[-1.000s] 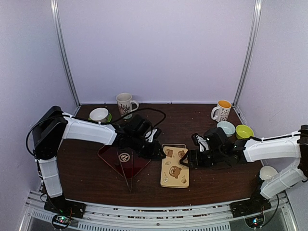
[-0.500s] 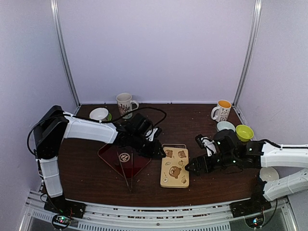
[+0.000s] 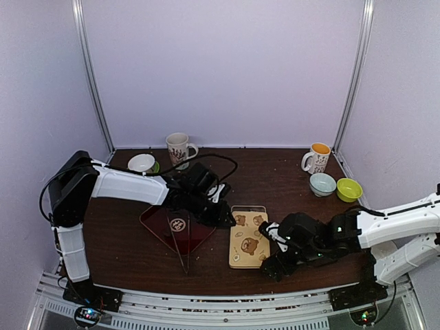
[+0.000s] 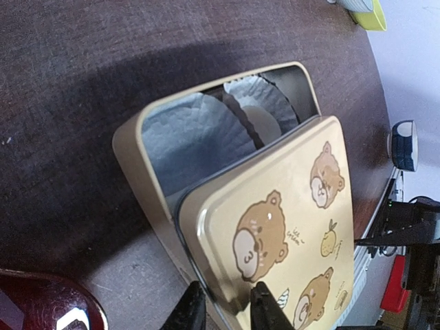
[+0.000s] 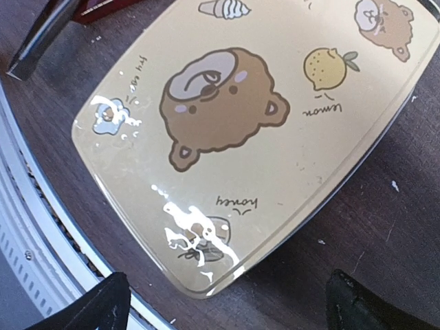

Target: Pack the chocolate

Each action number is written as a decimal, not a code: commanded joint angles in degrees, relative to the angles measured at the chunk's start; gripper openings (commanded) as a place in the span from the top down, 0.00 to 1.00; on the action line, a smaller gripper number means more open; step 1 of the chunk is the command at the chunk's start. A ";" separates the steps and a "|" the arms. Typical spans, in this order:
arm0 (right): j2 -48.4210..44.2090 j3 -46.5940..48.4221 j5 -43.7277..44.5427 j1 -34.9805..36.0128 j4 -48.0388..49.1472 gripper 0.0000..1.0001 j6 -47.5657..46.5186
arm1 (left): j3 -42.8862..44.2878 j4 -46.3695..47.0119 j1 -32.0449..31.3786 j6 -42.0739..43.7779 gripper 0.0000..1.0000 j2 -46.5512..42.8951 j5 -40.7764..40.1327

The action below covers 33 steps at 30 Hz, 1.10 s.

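tan lid (image 3: 249, 238) — lengthwise near-far, overlapping tin (image 4: 137, 175)

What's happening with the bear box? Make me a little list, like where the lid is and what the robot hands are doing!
tin: tan, partly uncovered
inside: crumpled paper liners
lid: bear pictures, lying askew over the tin
left gripper: pinching the lid's edge
right gripper: open, at the lid's near corner
red tray: beside the tin, on the left arm's side
chocolate: cannot tell if any is in the tin

White arm shells (image 3: 127, 185), black joints (image 3: 69, 196), black left claw (image 4: 226, 294)
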 commanded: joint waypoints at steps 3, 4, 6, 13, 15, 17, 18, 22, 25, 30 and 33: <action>5.84 4.83 9.68 3.07 -3.28 0.00 0.65 | 1.61 0.61 0.38 0.86 0.73 1.13 -0.85; 6.34 5.14 10.67 3.08 -3.56 0.00 0.98 | 1.62 0.61 0.38 0.79 0.72 1.15 -0.90; 6.85 5.46 12.36 3.08 -3.55 0.00 1.58 | 1.54 0.93 0.39 0.55 0.71 1.15 -0.86; 7.50 5.62 13.49 2.29 -1.70 0.01 1.97 | 2.21 1.24 0.38 0.51 0.66 1.15 -0.68; 8.18 5.88 13.15 1.82 -1.51 0.01 1.88 | 2.47 1.23 0.42 0.60 0.63 1.15 -0.77; 8.57 5.76 11.91 1.14 -0.47 0.01 1.71 | 2.79 1.07 0.46 0.58 0.59 1.15 -0.92; 8.58 5.60 11.49 0.79 0.14 0.01 1.72 | 2.91 0.99 0.46 0.67 0.57 1.15 -0.94; 9.18 5.92 10.35 -0.83 0.80 0.01 1.22 | 3.24 0.97 0.63 0.75 0.52 1.23 -1.12; 9.54 6.22 9.73 -1.83 1.15 0.01 0.57 | 3.50 0.93 0.76 0.73 0.49 1.39 -1.08; 10.43 6.22 8.20 -3.86 2.12 0.01 -0.67 | 3.99 1.16 0.90 1.07 0.41 1.41 -0.72; 11.26 6.49 7.44 -4.65 2.81 0.02 -1.38 | 3.60 2.68 0.95 1.29 0.37 1.10 0.18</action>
